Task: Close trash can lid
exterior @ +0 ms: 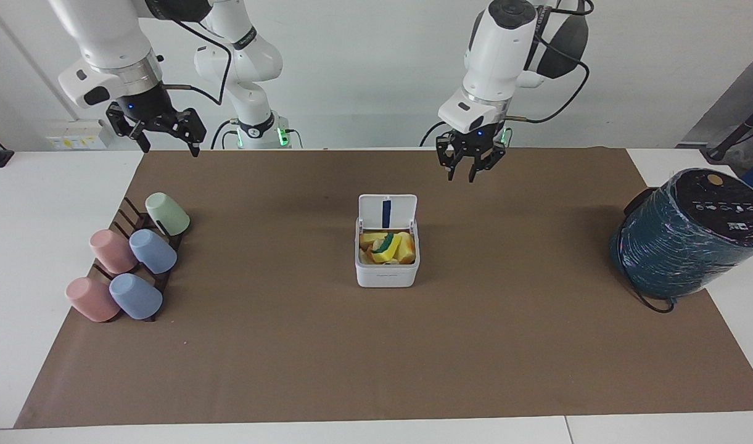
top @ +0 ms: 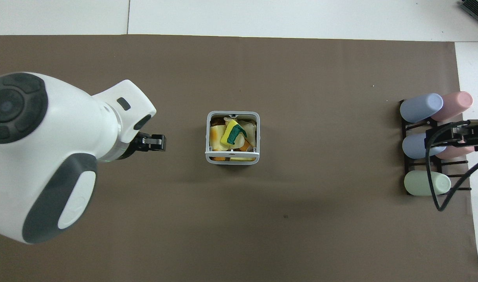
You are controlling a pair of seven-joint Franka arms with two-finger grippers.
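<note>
The trash can (exterior: 387, 276) is a small white box in the middle of the brown mat, full of yellow and orange scraps. Its lid (exterior: 387, 211) stands upright on the side nearer to the robots, blue strip showing. In the overhead view the trash can's grey rim (top: 208, 133) shows and the lid (top: 232, 155) is seen edge-on. My left gripper (exterior: 462, 177) is open and empty in the air over the mat, apart from the can, toward the left arm's end; it also shows in the overhead view (top: 156, 142). My right gripper (exterior: 169, 150) waits, open, up over the cup rack's end.
A large dark teal wrapped cylinder (exterior: 684, 237) stands at the left arm's end of the mat. A black rack with several pastel cups (exterior: 132, 262) lies at the right arm's end and also shows in the overhead view (top: 421, 107). The left arm hides part of the overhead view.
</note>
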